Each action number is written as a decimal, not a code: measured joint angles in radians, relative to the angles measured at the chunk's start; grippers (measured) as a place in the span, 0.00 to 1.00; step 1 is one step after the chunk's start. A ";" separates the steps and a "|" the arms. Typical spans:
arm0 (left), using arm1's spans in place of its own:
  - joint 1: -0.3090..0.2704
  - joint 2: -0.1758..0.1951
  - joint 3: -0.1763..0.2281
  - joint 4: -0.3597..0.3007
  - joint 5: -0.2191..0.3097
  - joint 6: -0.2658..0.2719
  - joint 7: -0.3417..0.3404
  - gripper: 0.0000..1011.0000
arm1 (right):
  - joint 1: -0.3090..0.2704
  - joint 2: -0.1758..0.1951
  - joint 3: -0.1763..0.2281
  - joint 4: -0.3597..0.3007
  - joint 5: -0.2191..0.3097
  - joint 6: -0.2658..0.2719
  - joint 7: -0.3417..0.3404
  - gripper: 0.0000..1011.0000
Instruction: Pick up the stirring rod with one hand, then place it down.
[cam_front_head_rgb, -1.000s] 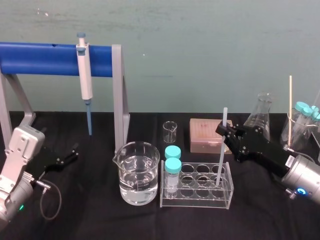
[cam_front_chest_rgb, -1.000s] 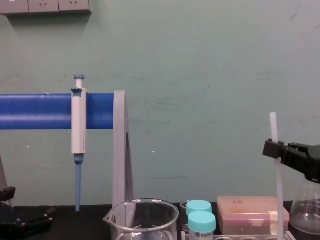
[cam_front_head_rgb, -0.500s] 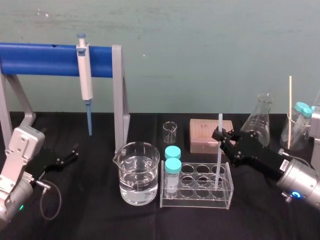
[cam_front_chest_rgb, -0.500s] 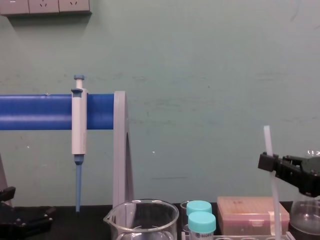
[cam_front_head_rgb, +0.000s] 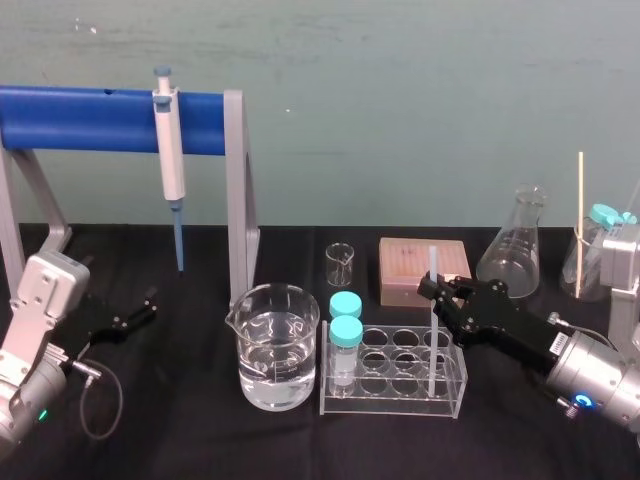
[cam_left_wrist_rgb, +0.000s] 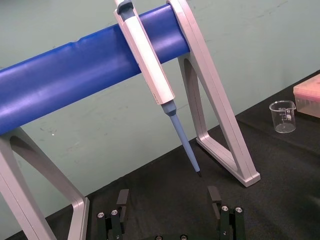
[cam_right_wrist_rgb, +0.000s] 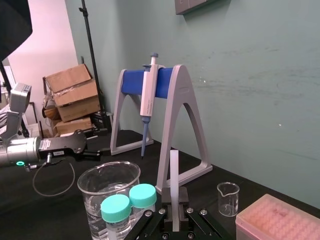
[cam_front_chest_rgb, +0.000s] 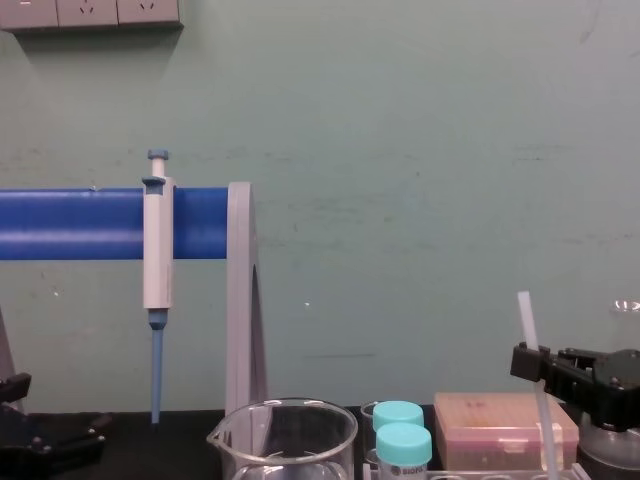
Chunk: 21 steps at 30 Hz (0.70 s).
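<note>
Over the test tube rack's (cam_front_head_rgb: 390, 400) right end, we see the right claw (cam_front_head_rgb: 432, 290) clenched on the stirring rod (cam_front_head_rgb: 432, 340). It is lower than a second ago, and the rod's foot now stands inside the rack. Our right wrist view shows the rod pinched upright. Two teal-capped tubes (cam_front_head_rgb: 346, 335) stand at the rack's left end. Far left of the rack, the left claw (cam_front_head_rgb: 150, 305) lies released.

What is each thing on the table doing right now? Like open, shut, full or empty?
Rod: upright, lower end in the rack.
Right gripper: jaws shut on the rod.
Left gripper: jaws open, holding nothing.
Pipette: hanging on the blue stand.
Big beaker: partly full of clear liquid.
Small beaker: empty.
Vials: capped, standing in the rack.
Flask: upright, looks empty.
</note>
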 joint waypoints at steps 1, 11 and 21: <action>0.000 0.000 0.000 0.000 0.000 0.000 0.000 0.99 | 0.001 -0.001 0.000 0.002 -0.001 0.001 -0.001 0.07; 0.000 0.000 0.000 0.000 0.000 0.000 0.000 0.99 | 0.002 -0.002 0.000 0.003 -0.002 0.001 -0.002 0.07; 0.000 0.000 0.000 0.000 0.000 0.000 0.000 0.99 | 0.001 -0.002 0.000 0.003 -0.002 0.001 -0.002 0.17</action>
